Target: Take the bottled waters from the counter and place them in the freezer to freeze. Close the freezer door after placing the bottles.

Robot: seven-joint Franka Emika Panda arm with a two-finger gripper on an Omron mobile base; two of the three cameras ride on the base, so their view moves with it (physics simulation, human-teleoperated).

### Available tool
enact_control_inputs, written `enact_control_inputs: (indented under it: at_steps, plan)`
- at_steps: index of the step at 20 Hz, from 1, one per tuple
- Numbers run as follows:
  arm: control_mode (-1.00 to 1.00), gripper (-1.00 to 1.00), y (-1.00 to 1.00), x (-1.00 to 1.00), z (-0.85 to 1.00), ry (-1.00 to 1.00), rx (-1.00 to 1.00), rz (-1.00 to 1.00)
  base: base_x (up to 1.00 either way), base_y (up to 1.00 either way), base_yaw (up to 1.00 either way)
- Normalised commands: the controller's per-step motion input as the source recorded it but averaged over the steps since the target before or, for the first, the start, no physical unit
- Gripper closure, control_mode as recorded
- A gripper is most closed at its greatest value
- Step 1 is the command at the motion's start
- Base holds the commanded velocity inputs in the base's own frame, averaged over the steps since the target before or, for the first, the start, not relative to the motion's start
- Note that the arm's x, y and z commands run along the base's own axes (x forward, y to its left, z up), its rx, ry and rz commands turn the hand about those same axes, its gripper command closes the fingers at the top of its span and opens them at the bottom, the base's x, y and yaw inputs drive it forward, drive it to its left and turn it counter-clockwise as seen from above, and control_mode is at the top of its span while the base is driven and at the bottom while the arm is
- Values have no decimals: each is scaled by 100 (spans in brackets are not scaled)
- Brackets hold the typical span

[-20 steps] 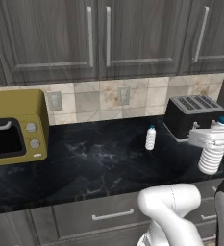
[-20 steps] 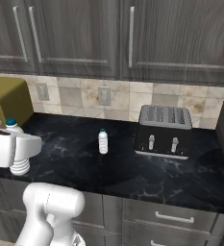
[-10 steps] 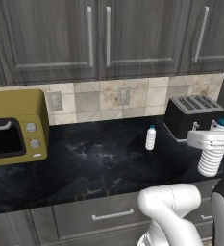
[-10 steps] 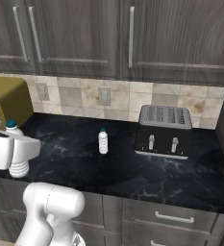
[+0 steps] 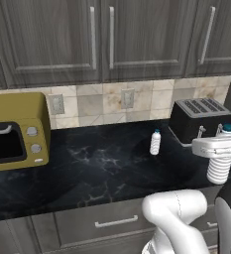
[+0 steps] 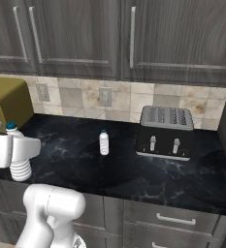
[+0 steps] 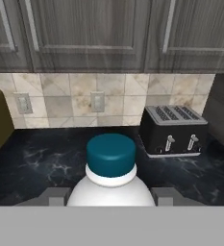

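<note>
My gripper is shut on one bottled water, a white ribbed bottle with a teal cap, held upright in the air over the counter's front edge. From the right side the same gripper and bottle sit at the far left. In the hand view the teal cap stands close between my fingers. A second bottled water stands upright on the black marble counter, left of the toaster, and appears as bottle mid-counter. The freezer and its door are out of view.
A black toaster stands at the back right of the counter. A yellow toaster oven sits at the left. Grey wall cabinets hang above, and grey drawers lie under the counter.
The held bottle and my gripper have sunk slightly and drifted a little toward the counter's front. The other bottle has not moved.
</note>
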Motion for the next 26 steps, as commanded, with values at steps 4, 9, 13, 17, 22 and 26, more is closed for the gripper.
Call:
enact_control_inputs:
  at_steps: [4,9,13,17,22,26]
  plan:
    - [-100,100,0,0,0,0,0,0,0,0,0]
    - [-100,100,0,-1,0,0,0,0,0,0,0]
    - [100,100,0,-14,0,0,0,0,-25,0,0]
    - [100,100,0,0,0,0,0,0,-54,0,0]
    - [100,100,0,0,0,0,0,0,-39,10,13]
    - [100,100,0,0,0,0,0,0,-24,41,41]
